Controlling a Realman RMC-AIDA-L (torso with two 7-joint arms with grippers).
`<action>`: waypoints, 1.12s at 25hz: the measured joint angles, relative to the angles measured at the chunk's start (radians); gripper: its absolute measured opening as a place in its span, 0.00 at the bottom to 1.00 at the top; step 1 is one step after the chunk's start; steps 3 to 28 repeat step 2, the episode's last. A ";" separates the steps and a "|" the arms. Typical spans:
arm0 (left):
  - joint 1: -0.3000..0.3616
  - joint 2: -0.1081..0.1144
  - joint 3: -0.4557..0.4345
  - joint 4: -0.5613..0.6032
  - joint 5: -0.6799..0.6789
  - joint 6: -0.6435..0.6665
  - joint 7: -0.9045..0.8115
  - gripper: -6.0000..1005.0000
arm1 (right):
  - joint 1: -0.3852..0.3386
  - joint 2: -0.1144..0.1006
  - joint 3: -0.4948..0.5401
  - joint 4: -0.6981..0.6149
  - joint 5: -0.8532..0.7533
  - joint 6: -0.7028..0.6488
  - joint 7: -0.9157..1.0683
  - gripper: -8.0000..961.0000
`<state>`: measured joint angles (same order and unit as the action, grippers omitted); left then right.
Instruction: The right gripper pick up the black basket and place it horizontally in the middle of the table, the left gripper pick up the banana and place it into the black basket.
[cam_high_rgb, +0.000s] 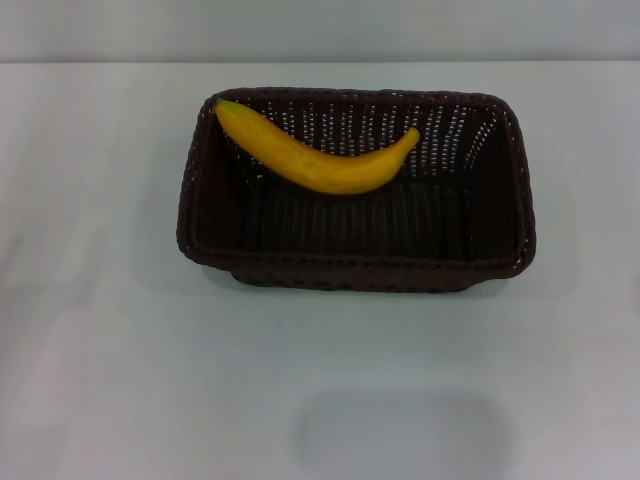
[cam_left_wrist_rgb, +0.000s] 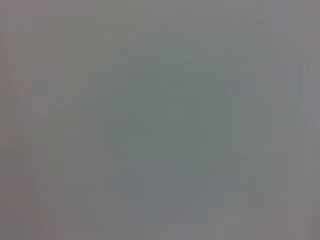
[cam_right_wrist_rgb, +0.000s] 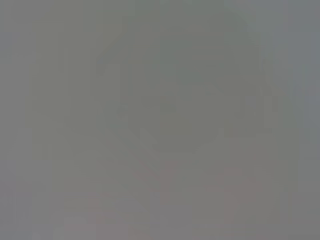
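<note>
The black basket (cam_high_rgb: 500, 230) stands with its long side across the middle of the white table (cam_high_rgb: 100, 350) in the head view. The yellow banana (cam_high_rgb: 320, 158) lies inside it, along the far wall, its dark tip toward the far left corner. Neither the left gripper nor the right gripper shows in any view. Both wrist views show only a plain grey surface with no objects.
A faint rounded shadow (cam_high_rgb: 400, 435) lies on the table in front of the basket. The table's far edge meets a pale wall (cam_high_rgb: 320, 30) behind the basket.
</note>
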<state>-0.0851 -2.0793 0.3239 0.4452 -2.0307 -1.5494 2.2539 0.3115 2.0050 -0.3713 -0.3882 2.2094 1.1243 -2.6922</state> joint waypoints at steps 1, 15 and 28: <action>-0.007 -0.001 0.000 -0.024 -0.021 -0.007 0.029 0.88 | 0.001 0.000 0.004 0.000 0.000 0.001 -0.003 0.37; -0.012 -0.001 0.001 -0.041 -0.033 -0.012 0.052 0.88 | 0.002 0.001 0.009 0.001 0.001 0.001 -0.006 0.37; -0.012 -0.001 0.001 -0.041 -0.033 -0.012 0.052 0.88 | 0.002 0.001 0.009 0.001 0.001 0.001 -0.006 0.37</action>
